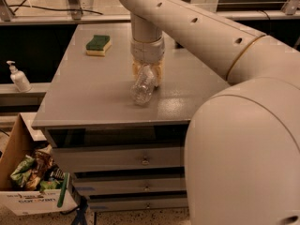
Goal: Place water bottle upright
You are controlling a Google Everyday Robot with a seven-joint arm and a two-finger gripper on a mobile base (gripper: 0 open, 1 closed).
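Note:
The water bottle (142, 88) is clear ribbed plastic. It lies at an angle on the grey table (93, 93) near its middle, base toward the front edge, with its neck end between my fingers. My gripper (147, 75) comes straight down from the arm above. Its pale fingers (159, 73) are closed against the bottle's upper part. The cap is hidden behind the gripper.
A green and yellow sponge (98, 45) lies at the table's back left. A white pump dispenser (18, 77) stands on a ledge left of the table. A cardboard box (33, 182) of packets sits on the floor at lower left. My arm's large body (243, 139) fills the right side.

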